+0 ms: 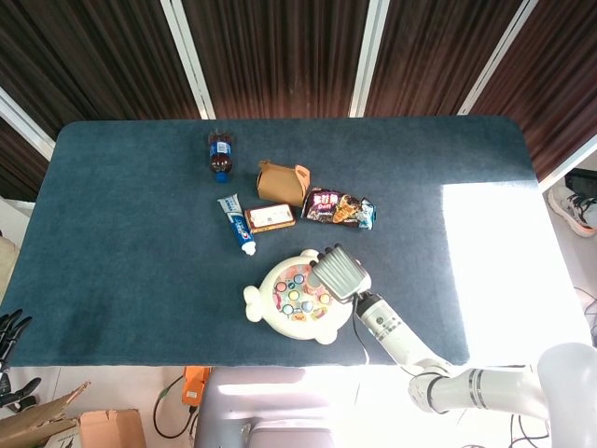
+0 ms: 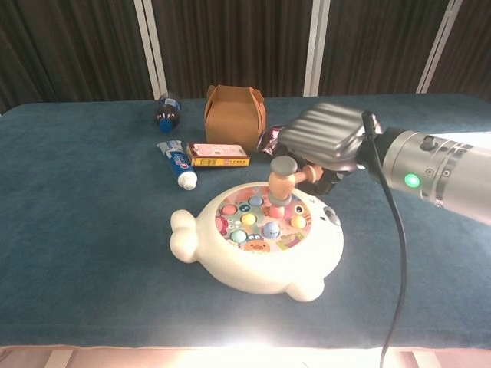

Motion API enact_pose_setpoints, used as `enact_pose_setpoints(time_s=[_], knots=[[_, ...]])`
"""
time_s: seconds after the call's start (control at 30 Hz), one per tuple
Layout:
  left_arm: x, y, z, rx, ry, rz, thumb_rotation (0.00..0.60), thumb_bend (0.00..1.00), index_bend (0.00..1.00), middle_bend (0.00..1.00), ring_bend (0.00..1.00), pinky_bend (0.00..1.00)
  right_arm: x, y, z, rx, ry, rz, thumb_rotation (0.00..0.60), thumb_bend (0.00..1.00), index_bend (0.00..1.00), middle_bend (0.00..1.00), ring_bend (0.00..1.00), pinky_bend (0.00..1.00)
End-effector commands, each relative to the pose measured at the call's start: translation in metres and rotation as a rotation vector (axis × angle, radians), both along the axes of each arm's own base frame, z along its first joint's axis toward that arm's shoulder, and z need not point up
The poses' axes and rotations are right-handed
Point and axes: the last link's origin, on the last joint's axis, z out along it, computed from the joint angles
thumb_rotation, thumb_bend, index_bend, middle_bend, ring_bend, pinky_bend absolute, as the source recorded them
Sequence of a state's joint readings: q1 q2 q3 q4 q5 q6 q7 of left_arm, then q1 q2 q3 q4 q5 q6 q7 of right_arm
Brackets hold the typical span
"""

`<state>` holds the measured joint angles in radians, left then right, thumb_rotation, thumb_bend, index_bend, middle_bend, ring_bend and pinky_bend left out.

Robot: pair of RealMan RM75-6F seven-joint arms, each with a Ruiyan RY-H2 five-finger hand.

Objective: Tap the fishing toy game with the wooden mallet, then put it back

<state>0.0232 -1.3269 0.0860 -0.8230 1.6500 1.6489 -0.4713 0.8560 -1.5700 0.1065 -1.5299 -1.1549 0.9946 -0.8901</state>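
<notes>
The cream-white, seal-shaped plastic fishing toy game (image 2: 257, 253) sits nearest the front edge of the dark blue felt-covered table (image 2: 84, 230), its round face dotted with coloured pegs. Just above the far right part of that face hangs the small wooden mallet (image 2: 282, 182) with a grey cap, head pointing down, its lower end close over the pegs; whether it touches them cannot be told. Its handle runs back under the right hand (image 2: 326, 142), a grey-backed hand that grips the mallet, fingers mostly hidden beneath it. The left hand (image 1: 9, 329) shows only as dark fingertips at the table's left edge in the head view; it is open. Behind the toy lie a white-and-blue toothpaste tube (image 2: 177, 163) and a flat orange box (image 2: 219, 155), then a brown cardboard carry box (image 2: 235, 116), a dark snack packet (image 1: 340, 208) and, farthest, a dark soda bottle (image 2: 165, 110) lying on its side
</notes>
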Motion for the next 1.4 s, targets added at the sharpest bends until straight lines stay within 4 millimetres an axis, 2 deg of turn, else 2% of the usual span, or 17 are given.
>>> enact_pose_setpoints(time_s=[0.03, 0.4, 0.6, 0.67, 0.8, 0.93, 1.0, 1.13, 1.4], knots=[[0.0, 0.0, 0.0, -0.002, -0.001, -0.001, 0.6, 0.14, 0.0, 0.0, 0.0, 0.07, -0.002, 0.001, -0.001, 0.003, 0.012, 0.005, 0.6, 0.49, 0.99, 0.66, 0.54, 0.64], [0.001, 0.0, 0.0, -0.001, -0.001, -0.004, 0.6, 0.14, 0.0, 0.0, 0.0, 0.07, -0.005, 0.0, -0.001, -0.006, 0.027, 0.004, 0.6, 0.49, 0.99, 0.66, 0.54, 0.64], [0.001, -0.001, 0.001, 0.003, -0.003, -0.008, 0.6, 0.14, 0.0, 0.0, 0.0, 0.07, -0.007, -0.003, 0.017, -0.04, -0.054, -0.015, 0.6, 0.49, 0.99, 0.66, 0.54, 0.65], [0.001, -0.002, 0.002, 0.005, -0.005, -0.009, 0.6, 0.14, 0.0, 0.0, 0.0, 0.07, -0.016, -0.005, 0.029, -0.067, -0.089, -0.038, 0.6, 0.49, 0.99, 0.66, 0.54, 0.65], [0.001, -0.002, 0.002, 0.003, -0.006, -0.01, 0.6, 0.14, 0.0, 0.0, 0.0, 0.07, -0.047, -0.007, 0.051, -0.108, -0.137, -0.105, 0.6, 0.49, 0.99, 0.66, 0.54, 0.65], [0.002, -0.001, -0.001, -0.005, 0.0, -0.019, 0.6, 0.14, 0.0, 0.0, 0.0, 0.07, -0.091, -0.01, 0.062, -0.125, -0.156, -0.186, 0.6, 0.49, 0.99, 0.66, 0.54, 0.65], [0.004, -0.001, -0.002, -0.009, 0.005, -0.027, 0.6, 0.14, 0.0, 0.0, 0.0, 0.07, -0.112, -0.011, 0.062, -0.122, -0.154, -0.216, 0.6, 0.49, 0.99, 0.66, 0.55, 0.66], [0.006, -0.002, -0.004, -0.012, 0.013, -0.029, 0.6, 0.14, 0.0, 0.0, 0.0, 0.07, -0.139, -0.011, 0.057, -0.12, -0.175, -0.249, 0.6, 0.49, 0.99, 0.66, 0.56, 0.66], [0.005, -0.002, -0.003, -0.011, 0.014, -0.015, 0.6, 0.14, 0.0, 0.0, 0.0, 0.07, -0.173, -0.016, 0.045, -0.12, -0.221, -0.311, 0.6, 0.49, 0.97, 0.66, 0.57, 0.67]])
